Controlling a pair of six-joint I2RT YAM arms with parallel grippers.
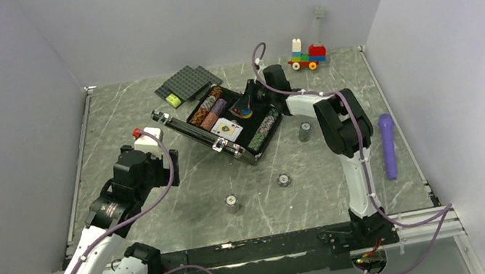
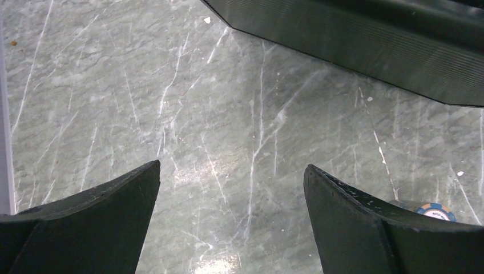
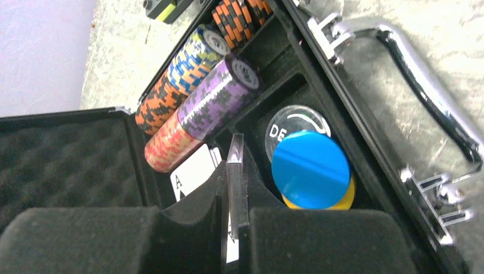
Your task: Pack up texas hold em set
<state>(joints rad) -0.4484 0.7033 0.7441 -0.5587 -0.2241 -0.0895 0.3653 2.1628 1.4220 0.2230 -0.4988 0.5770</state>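
Your right hand pinches what looks like a thin red disc over the briefcase; your left hand is spread wide above the surface.

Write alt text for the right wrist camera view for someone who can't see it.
The right gripper pinches a thin red piece edge-on above the open black case. Inside lie chip rows, an ace card and a blue disc atop a yellow disc, beside the silver handle.

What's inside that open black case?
Rows of coloured chips, an ace card, and a blue disc overlapping a yellow disc and a clear button marked DE. The right tool, pinching a red piece, hides part of the card.
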